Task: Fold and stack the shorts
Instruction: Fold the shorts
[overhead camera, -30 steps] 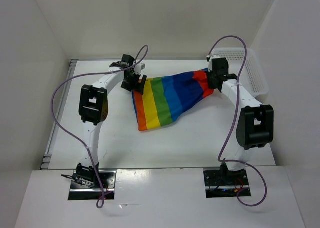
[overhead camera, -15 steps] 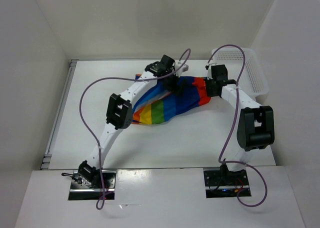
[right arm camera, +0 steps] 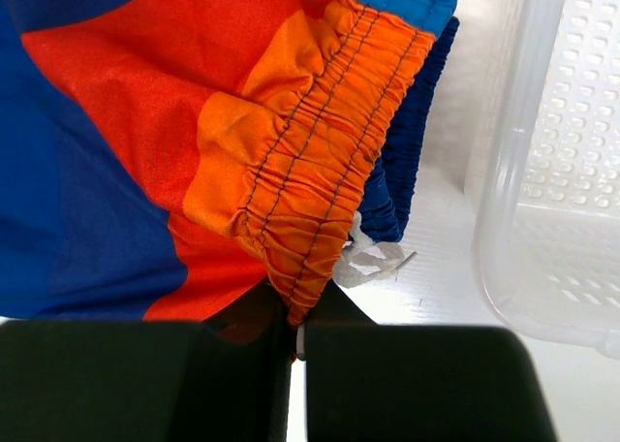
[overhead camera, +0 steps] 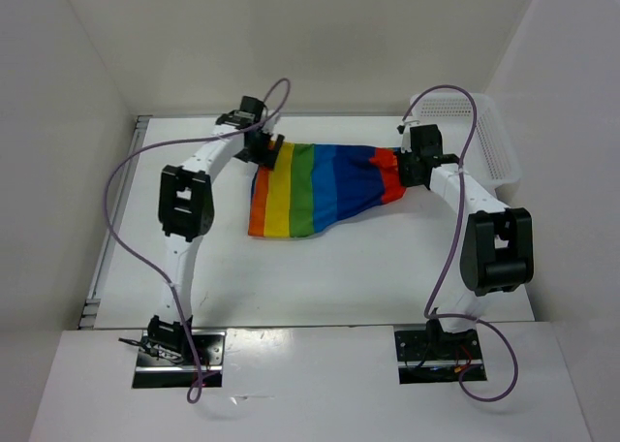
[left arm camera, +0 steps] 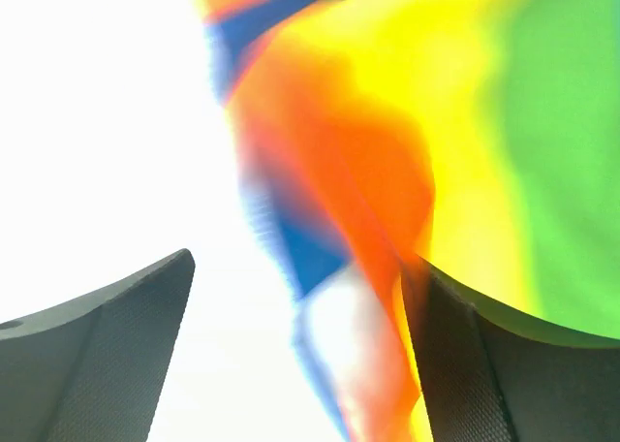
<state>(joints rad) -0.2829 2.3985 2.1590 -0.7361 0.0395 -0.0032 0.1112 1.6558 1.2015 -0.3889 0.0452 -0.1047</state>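
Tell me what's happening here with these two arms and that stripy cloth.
Two robot arms are working on rainbow shorts, which lie stretched out on the table between them. The right fingers are shut on the gathered waistband, next to the white basket. The left fingers stand open at the shorts' other end, with cloth close by but nothing gripped.
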